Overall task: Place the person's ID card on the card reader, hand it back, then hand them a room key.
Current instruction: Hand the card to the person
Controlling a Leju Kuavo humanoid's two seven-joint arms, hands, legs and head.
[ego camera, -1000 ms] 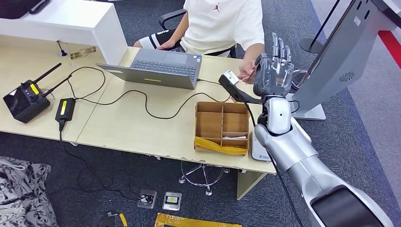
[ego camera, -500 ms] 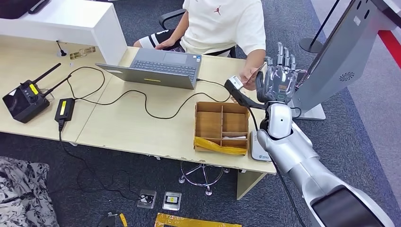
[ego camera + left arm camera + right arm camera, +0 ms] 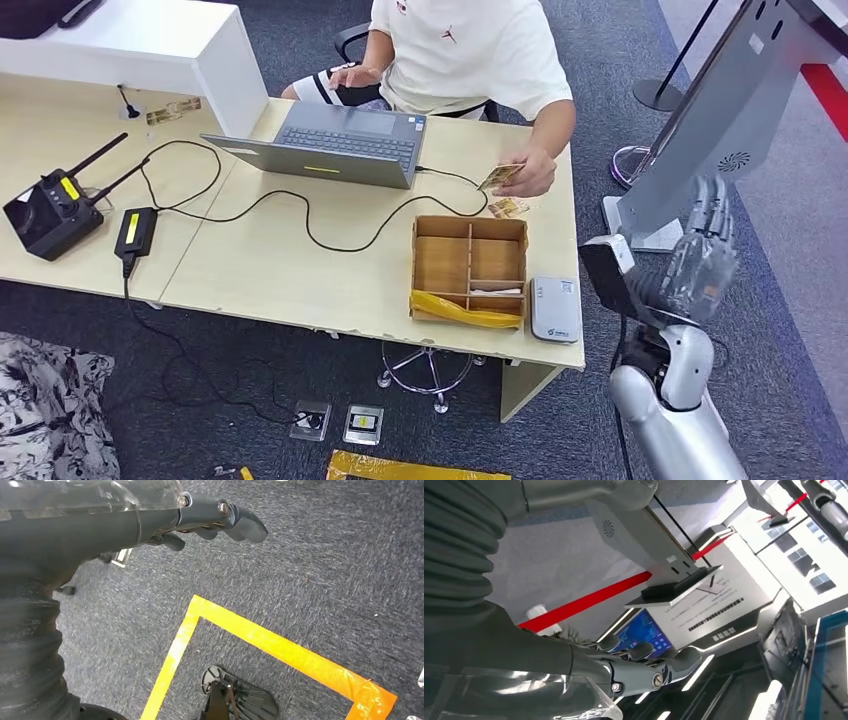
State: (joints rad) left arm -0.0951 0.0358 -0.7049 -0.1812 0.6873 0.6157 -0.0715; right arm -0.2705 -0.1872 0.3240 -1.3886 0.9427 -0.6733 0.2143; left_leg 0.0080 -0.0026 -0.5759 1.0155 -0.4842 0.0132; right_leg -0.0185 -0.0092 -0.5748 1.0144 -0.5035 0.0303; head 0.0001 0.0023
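While the person's hand (image 3: 533, 177) holds a card (image 3: 498, 176), both robot hands' fingers (image 3: 708, 235) hang released beside the desk (image 3: 270, 270).

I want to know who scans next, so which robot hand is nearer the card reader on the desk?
Right. The right robot hand is raised just past the desk's end, beside the card reader. The left robot hand hangs over the carpet floor, away from the desk.

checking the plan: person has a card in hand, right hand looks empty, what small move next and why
Probably move the right hand further back from the desk and the wooden box, where a pale card, perhaps a room key, lies in one compartment. The person's hand holds a card, the card reader is bare, and the robot's fingers hold nothing.
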